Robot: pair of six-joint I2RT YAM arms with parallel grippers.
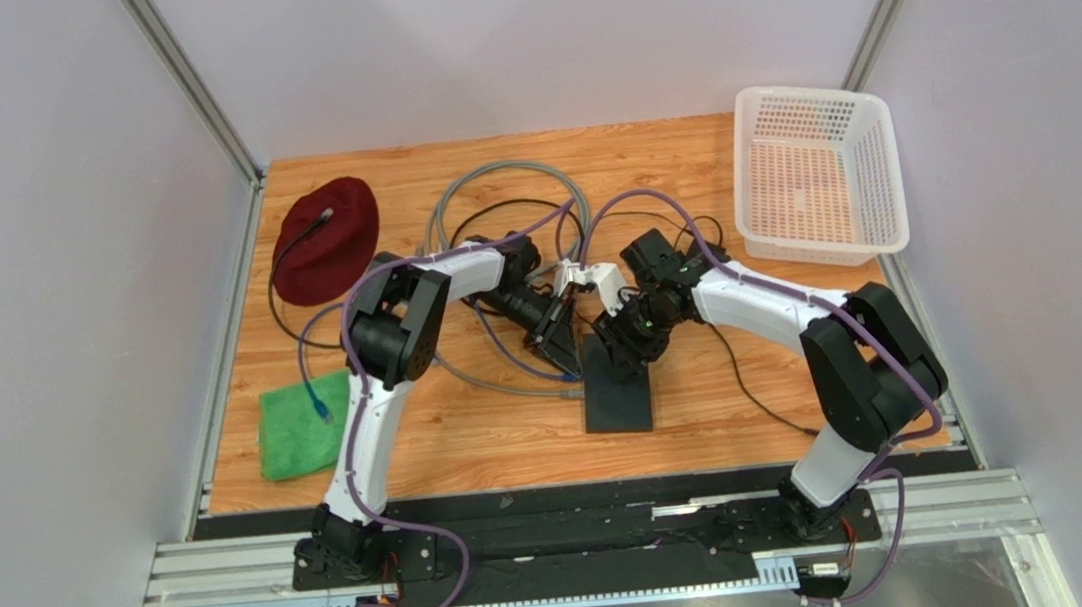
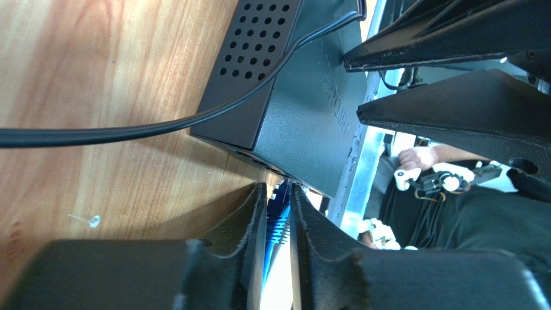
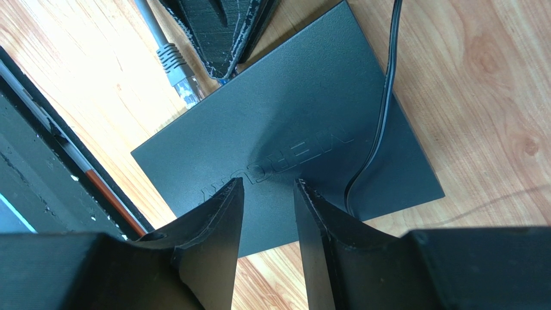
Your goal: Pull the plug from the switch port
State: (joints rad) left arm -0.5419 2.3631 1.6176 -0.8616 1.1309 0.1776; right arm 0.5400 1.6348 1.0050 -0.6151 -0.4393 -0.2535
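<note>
Switch lies flat on the wooden table, near the middle, between the two arms. We note the left gripper at the switch's left edge, fingers pinched narrow on the blue plug. The plug sits right at the socket edge, but we cannot tell if it is seated. Right gripper is over the switch's top face, fingers a narrow gap apart, nothing between them. A black cord drapes across the switch top.
</note>
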